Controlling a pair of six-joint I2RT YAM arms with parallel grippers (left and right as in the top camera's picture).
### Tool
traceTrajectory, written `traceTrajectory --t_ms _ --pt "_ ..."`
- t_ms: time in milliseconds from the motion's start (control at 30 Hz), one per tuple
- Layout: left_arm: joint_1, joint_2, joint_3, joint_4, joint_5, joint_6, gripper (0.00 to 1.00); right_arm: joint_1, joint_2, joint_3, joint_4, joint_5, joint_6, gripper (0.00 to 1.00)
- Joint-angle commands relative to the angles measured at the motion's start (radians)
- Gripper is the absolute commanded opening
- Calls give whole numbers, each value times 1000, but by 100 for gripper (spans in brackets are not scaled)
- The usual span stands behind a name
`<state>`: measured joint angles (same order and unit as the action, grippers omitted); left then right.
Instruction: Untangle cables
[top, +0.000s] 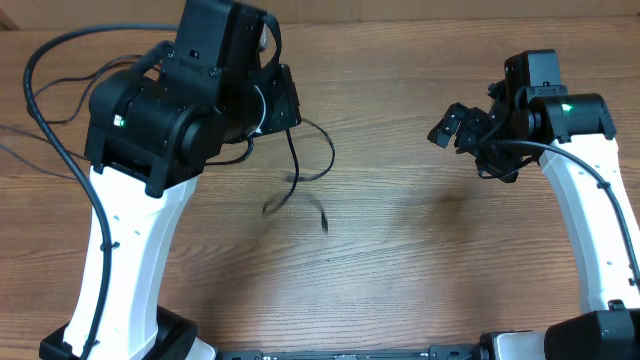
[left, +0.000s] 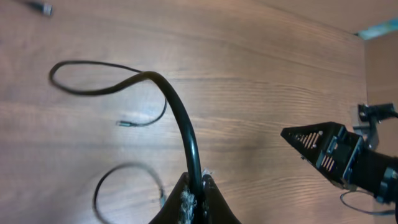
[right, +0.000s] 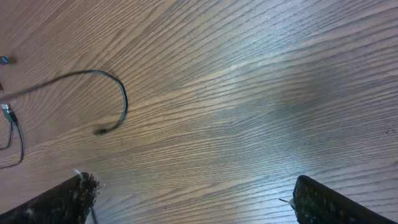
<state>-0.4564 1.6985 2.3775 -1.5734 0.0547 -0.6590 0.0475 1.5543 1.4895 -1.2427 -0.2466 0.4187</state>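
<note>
Left wrist and overhead views show left gripper (left: 195, 185) pinching cable (left: 185, 127).

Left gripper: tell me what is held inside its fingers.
A thin black flexible cable is pinched inside the left gripper, arching away above the wooden table. Its stretch below the fingertips is visible.

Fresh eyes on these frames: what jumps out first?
The left arm looms large at the upper left of the overhead view. The left tool is shut on a thin black cable that arcs away into a loop over the wooden table. At the right, the right tool hangs open and empty over bare wood.
</note>
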Motion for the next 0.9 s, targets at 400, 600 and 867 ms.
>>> traceTrajectory --t_ms 400,600,867 --pt "-4 397 -15 -116 95 -222 4 -3 0 3 3 10 4 100" --pt "-2 504 -15 -116 95 -187 8 -3 0 3 3 10 4 100" --pt "30 525 -18 -103 -94 -171 52 -3 0 3 3 11 4 100"
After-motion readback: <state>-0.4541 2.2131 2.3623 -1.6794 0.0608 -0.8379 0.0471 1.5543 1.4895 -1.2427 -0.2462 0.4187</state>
